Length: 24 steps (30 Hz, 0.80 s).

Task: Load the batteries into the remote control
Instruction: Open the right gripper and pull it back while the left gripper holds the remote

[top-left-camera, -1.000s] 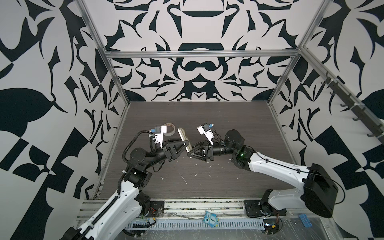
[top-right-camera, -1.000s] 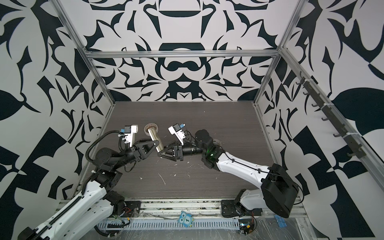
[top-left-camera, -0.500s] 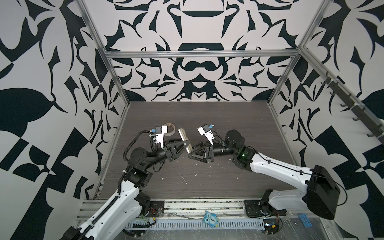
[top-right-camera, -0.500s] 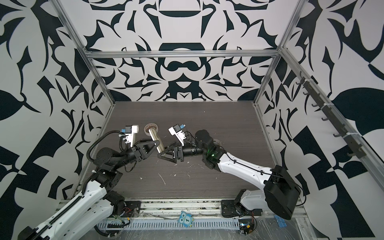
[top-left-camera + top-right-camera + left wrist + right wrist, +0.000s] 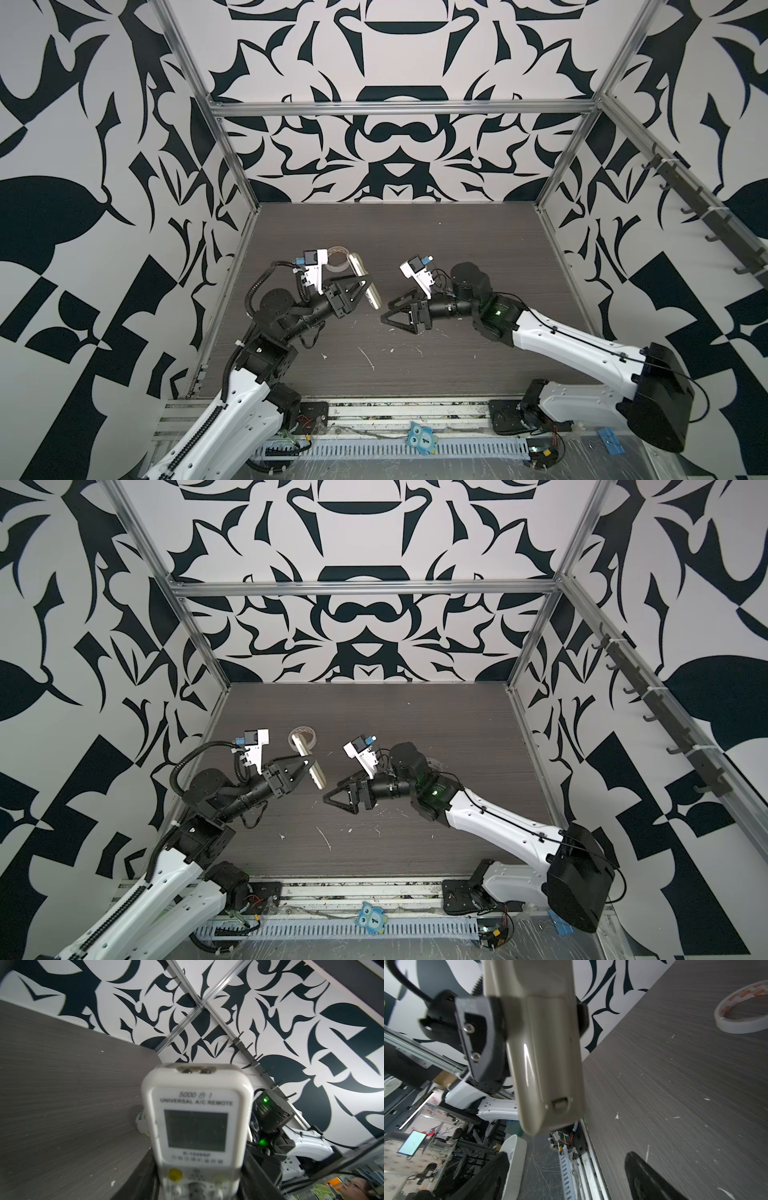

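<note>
My left gripper (image 5: 360, 286) is shut on the remote control (image 5: 365, 282), holding it slantwise above the table in both top views (image 5: 311, 766). In the left wrist view the remote control (image 5: 196, 1126) shows its display and buttons between my left gripper's (image 5: 199, 1186) jaws. In the right wrist view its beige back (image 5: 546, 1053) faces the camera, with the latched cover (image 5: 560, 1103) in place. My right gripper (image 5: 385, 311) stands open and empty just off the remote's near end, also in the right wrist view (image 5: 566, 1159). The batteries are not in view.
A tape roll (image 5: 338, 259) lies on the dark table behind the remote, and shows in the right wrist view (image 5: 741, 1009). White scraps (image 5: 368, 359) litter the table's front. Patterned walls close in the left, back and right sides.
My right gripper's jaws have opened wide and now stand a little off the remote's near end. The left arm and the remote have moved and turned a little.
</note>
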{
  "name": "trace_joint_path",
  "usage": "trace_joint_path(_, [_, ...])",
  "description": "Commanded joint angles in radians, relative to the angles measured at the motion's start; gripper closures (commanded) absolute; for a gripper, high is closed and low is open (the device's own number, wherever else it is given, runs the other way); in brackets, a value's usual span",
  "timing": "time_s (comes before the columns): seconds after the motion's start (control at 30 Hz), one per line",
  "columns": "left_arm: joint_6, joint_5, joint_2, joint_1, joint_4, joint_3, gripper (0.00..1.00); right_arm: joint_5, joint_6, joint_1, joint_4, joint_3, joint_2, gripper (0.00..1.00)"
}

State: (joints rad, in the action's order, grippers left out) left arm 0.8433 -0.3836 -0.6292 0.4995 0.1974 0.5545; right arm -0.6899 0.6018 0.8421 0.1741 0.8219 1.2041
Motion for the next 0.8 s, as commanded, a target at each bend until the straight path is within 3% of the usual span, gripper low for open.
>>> trace_joint_path(0.0, [-0.058, 0.093, 0.012, 0.001, -0.176, 0.056, 0.79, 0.09, -0.104, 0.003, -0.12, 0.044, -0.048, 0.09])
trace_joint_path(0.27, [-0.064, 0.202, -0.013, 0.001, -0.368, 0.108, 0.79, 0.22, -0.216, 0.003, -0.283, 0.062, -0.092, 0.08])
trace_joint_path(0.47, [-0.078, 0.264, -0.12, 0.001, -0.549, 0.204, 0.78, 0.301, -0.293, 0.003, -0.363, 0.079, -0.109, 0.08])
trace_joint_path(0.77, [-0.073, 0.28, -0.226, 0.002, -0.601, 0.237, 0.76, 0.348, -0.346, 0.003, -0.392, 0.09, -0.093, 0.08])
